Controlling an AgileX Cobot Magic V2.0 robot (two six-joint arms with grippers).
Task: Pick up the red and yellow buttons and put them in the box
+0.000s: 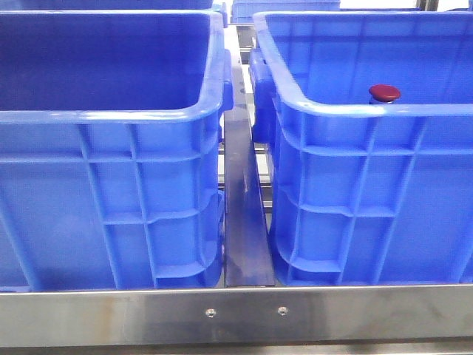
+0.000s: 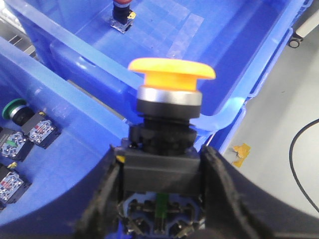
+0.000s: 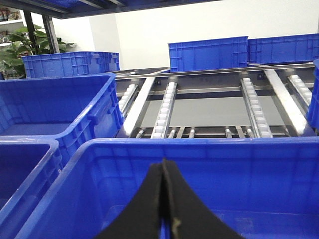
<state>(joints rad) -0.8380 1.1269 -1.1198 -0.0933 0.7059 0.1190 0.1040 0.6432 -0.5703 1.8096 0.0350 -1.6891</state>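
My left gripper (image 2: 160, 162) is shut on the black base of the yellow button (image 2: 172, 74), holding it upright above the rims where the two crates meet. The red button (image 1: 384, 92) stands inside the right blue box (image 1: 369, 111); only its dark red cap shows above the rim. In the left wrist view the red button (image 2: 122, 12) stands on that box's floor (image 2: 209, 45). My right gripper (image 3: 163, 167) is shut and empty above the inside of a blue crate (image 3: 199, 145). Neither gripper shows in the front view.
The left blue crate (image 1: 111, 111) holds a green button (image 2: 15, 109) and several contact blocks (image 2: 37, 132). A steel rail (image 1: 244, 222) runs between the crates. More blue crates (image 3: 209, 52) and roller tracks (image 3: 164, 107) lie beyond. A cable (image 2: 299, 164) lies on the grey floor.
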